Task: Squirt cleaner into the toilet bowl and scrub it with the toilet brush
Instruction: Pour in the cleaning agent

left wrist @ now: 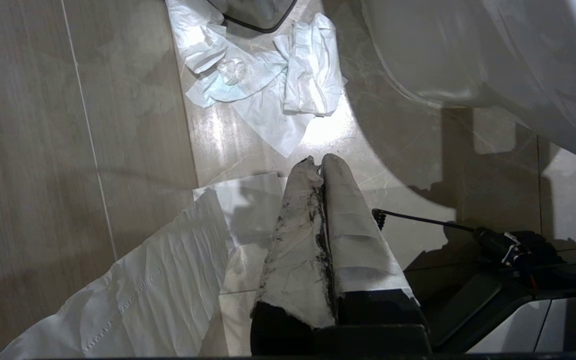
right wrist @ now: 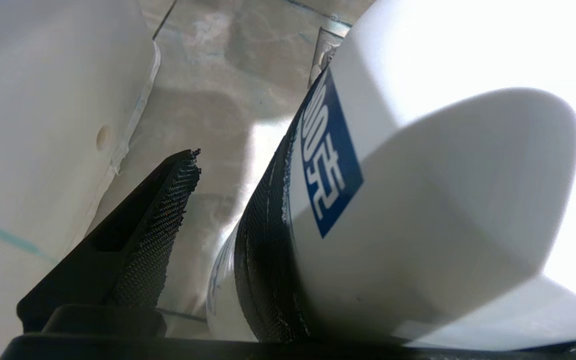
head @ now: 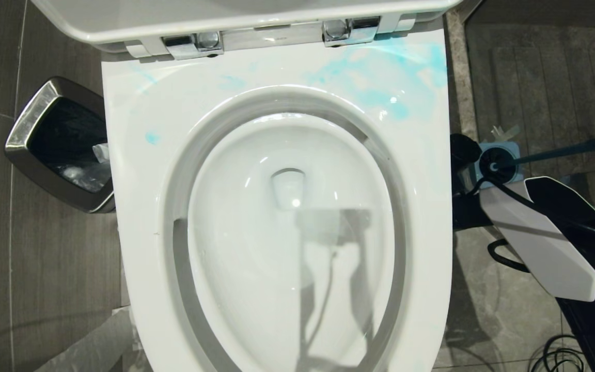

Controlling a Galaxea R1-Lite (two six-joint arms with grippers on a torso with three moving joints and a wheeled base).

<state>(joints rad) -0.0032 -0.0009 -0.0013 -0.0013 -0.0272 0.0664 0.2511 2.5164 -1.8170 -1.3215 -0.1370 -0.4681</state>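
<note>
toilet bowl fills the head view, seat up, blue smears across the back ledge, so the squirt looks done and scrubbing is what's left.

toilet brush stands on the floor on the robot's right, just beside the bowl. its dark handle slants away from its blue base.

r hand is down in that gap btwn bowl wall and brush, fingers wide apart w/ nothing between them. a white bottle w/ a blue label, prob the cleaner (cap not in view), lies close against the outer side of one finger. can't tell if it's touching.

l hand hangs over the floor on the other side, wrapped fingers pressed together and holding nothing, above crumpled tissue.

handling, as a guess:
- handle looks slim, stiff, smooth plastic and light, so likely slick in the pads.
- take it mid to upper shaft, pads square across it, firm squeeze so it won't twist when pushed on ceramic.
- bristle end is hidden in the base. the base looks light and may lift w/ it, so pull along the handle's slant.
- bowl glaze is hard and slippery, so the brush will skate.
- the bottle crowds the fingers and could tip.
</note>
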